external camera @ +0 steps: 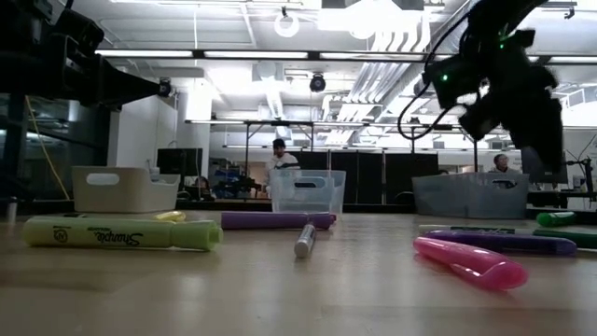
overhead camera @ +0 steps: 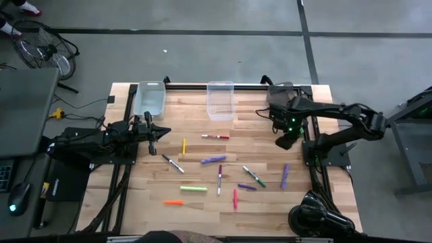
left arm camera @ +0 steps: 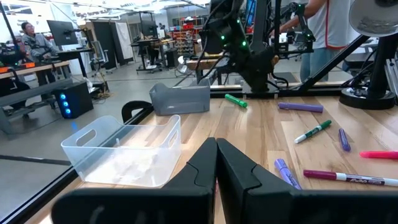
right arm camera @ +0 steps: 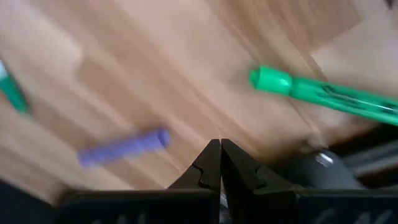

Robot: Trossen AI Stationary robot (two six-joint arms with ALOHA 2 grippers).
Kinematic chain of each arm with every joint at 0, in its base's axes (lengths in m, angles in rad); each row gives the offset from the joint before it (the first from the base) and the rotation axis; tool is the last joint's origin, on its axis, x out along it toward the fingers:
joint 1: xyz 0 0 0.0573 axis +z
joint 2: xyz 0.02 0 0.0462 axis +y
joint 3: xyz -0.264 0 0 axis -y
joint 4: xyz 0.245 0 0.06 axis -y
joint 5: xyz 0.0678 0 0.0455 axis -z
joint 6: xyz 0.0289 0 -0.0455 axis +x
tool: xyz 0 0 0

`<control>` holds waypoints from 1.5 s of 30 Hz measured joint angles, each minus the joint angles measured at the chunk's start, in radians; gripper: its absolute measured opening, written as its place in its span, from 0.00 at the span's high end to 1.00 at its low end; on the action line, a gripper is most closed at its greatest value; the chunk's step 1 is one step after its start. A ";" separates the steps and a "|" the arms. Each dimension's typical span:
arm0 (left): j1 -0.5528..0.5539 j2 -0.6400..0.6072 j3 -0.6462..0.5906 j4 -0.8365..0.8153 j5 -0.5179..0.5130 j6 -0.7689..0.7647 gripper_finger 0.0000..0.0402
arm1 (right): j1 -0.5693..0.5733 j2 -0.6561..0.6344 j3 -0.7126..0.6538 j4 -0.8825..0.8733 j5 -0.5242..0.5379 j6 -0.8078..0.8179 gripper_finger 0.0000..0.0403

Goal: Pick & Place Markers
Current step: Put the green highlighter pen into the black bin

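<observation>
Wooden tabletop (overhead camera: 202, 206) carries three plastic bins (overhead camera: 220, 100) along its far edge. Left hand (overhead camera: 151, 140) hovers at the left side, fingers pressed together, empty. Right hand (overhead camera: 283, 142) hangs at the right side, likewise pressed together, empty. Markers (overhead camera: 213, 159) lie scattered across the tabletop's middle and near part.

a lab: monitors (left arm camera: 61, 29), workbenches (left arm camera: 37, 67), exposed ceiling ducts (external camera: 392, 70).
</observation>
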 joint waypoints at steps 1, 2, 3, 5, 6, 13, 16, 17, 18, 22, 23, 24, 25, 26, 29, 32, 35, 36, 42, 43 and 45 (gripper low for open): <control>0.000 0.000 0.000 0.000 0.000 0.000 1.00 | 0.003 -0.006 0.016 -0.046 0.025 -0.059 1.00; 0.000 0.000 0.000 0.000 0.000 0.000 1.00 | 0.007 -0.018 0.026 -0.084 0.056 -0.118 1.00; 0.000 0.000 0.000 0.000 0.000 0.000 1.00 | 0.010 -0.033 0.030 -0.113 0.089 -0.157 1.00; 0.000 0.000 0.000 0.000 0.000 0.000 1.00 | 0.014 -0.079 0.019 -0.123 0.149 -0.157 1.00; 0.000 0.000 0.000 0.000 0.000 0.000 1.00 | 0.012 -0.108 0.013 -0.119 0.162 -0.150 1.00; 0.000 0.000 0.000 0.000 0.000 0.000 1.00 | 0.012 -0.321 0.016 -0.120 0.103 -0.167 1.00; 0.000 0.000 0.000 0.000 0.000 0.000 1.00 | 0.012 -0.405 0.016 -0.118 0.093 -0.173 1.00; 0.000 0.000 0.000 0.000 0.000 0.000 1.00 | 0.012 -0.430 0.016 -0.118 0.102 -0.167 1.00; 0.000 0.000 0.000 0.000 0.000 0.000 1.00 | 0.012 -0.454 0.016 -0.118 0.115 -0.162 1.00; 0.000 0.000 0.000 0.000 0.000 0.000 1.00 | -0.023 -0.510 0.016 -0.125 0.174 -0.134 1.00; 0.000 0.000 0.000 0.000 0.000 0.000 1.00 | -0.045 -0.510 0.016 -0.131 0.186 -0.126 1.00; 0.000 0.000 0.000 0.000 0.000 0.000 1.00 | -0.069 -0.502 0.015 -0.142 0.196 -0.112 1.00; 0.000 0.000 0.000 0.000 0.000 0.000 1.00 | -0.096 -0.487 0.010 -0.160 0.205 -0.089 1.00; 0.000 0.000 0.000 0.000 0.000 0.000 1.00 | -0.124 -0.468 0.002 -0.177 0.212 -0.039 1.00; 0.000 0.000 0.000 0.000 0.000 0.000 1.00 | -0.198 -0.400 -0.031 -0.222 0.231 0.198 1.00; 0.000 0.000 0.000 0.000 -0.001 0.000 1.00 | -0.223 -0.371 -0.025 -0.204 0.223 0.500 1.00; 0.000 0.000 0.000 0.000 0.001 0.000 1.00 | -0.216 -0.371 -0.043 -0.174 0.224 0.700 1.00; 0.000 0.000 0.000 0.000 0.000 0.000 1.00 | -0.209 -0.372 -0.038 -0.185 0.248 0.773 1.00; 0.000 0.000 0.000 0.000 0.000 0.000 1.00 | -0.110 -0.371 -0.038 -0.225 0.335 1.219 1.00; 0.000 0.000 0.000 0.000 0.000 0.000 1.00 | -0.089 -0.366 -0.038 -0.219 0.345 1.291 1.00; 0.000 0.000 0.000 0.000 0.000 0.000 1.00 | -0.057 -0.352 -0.038 -0.175 0.376 1.407 1.00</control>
